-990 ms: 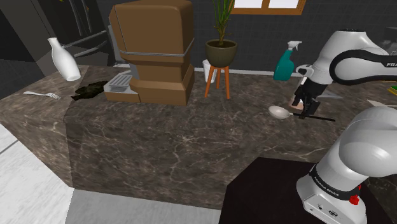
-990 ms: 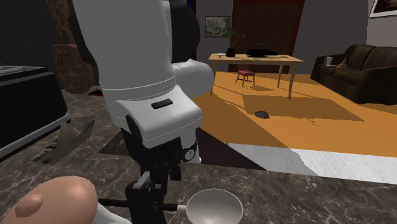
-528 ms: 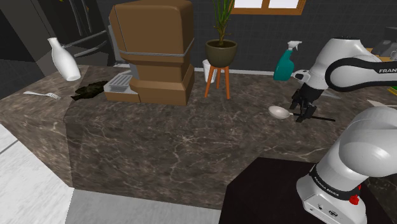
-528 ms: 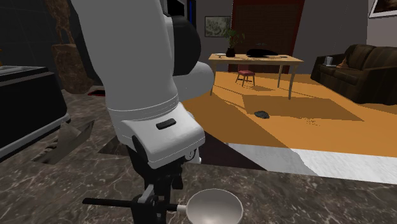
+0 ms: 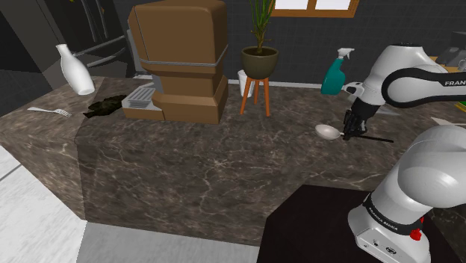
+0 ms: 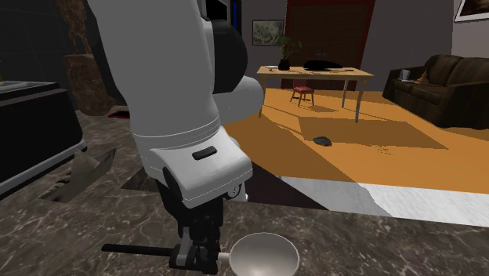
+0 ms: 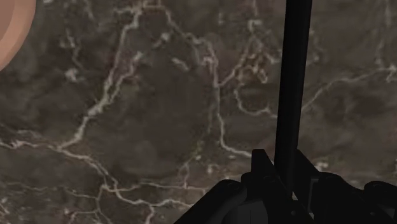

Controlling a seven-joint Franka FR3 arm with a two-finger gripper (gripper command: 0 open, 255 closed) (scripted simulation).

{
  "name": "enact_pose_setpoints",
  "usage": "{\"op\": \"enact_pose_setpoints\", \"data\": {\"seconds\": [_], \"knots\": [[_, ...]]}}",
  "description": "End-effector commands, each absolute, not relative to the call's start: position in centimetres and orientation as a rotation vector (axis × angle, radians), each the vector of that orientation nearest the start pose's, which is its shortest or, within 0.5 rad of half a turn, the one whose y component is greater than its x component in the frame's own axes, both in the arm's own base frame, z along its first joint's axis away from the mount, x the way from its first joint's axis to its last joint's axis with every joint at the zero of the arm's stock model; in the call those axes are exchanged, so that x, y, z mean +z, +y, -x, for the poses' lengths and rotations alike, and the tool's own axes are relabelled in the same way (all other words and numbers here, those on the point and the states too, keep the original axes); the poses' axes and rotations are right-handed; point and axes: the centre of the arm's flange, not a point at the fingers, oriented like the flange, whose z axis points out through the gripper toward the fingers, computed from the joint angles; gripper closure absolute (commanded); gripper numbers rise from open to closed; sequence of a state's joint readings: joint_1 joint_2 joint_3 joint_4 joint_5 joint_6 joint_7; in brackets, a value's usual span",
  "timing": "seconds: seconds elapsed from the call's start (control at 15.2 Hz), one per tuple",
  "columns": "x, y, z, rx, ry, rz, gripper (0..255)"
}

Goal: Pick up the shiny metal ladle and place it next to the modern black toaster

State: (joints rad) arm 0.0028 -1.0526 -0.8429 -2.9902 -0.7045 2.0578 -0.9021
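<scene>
The ladle lies flat on the dark marble counter [image 5: 209,164], with its shiny round bowl [image 5: 326,131] and a thin black handle [image 5: 377,138]. My black gripper [image 5: 351,133] stands down over the handle just behind the bowl, shut on it. In the second exterior view the ladle bowl [image 6: 265,256] lies beside the gripper [image 6: 200,263], and the handle [image 6: 129,249] sticks out on the other side. In the wrist view the handle [image 7: 296,76] runs straight out from between the gripper's [image 7: 286,184] clasped fingers. A black boxy appliance [image 6: 27,133] stands at the second exterior view's left.
A teal spray bottle [image 5: 337,72] stands just behind the gripper. A big brown box-shaped thing [image 5: 179,60], a white vase [image 5: 75,69] and a fork [image 5: 52,112] sit far along the counter. A peach round object [image 7: 9,32] lies near the ladle.
The hand came down onto the ladle's handle, then its fingers closed on it. The ladle has not moved.
</scene>
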Motion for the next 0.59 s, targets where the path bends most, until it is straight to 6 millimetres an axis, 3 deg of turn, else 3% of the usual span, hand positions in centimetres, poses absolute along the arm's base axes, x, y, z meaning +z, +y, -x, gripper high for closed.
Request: {"op": "enact_pose_setpoints", "data": {"seconds": [0.0, 0.33, 0.53], "knots": [[33.6, -17.2, -21.4, -0.155, -1.132, 2.895, 255], [33.6, -17.2, -21.4, -0.155, -1.132, 2.895, 255], [35.2, -17.2, -21.4, -0.155, -1.132, 2.895, 255]]}}
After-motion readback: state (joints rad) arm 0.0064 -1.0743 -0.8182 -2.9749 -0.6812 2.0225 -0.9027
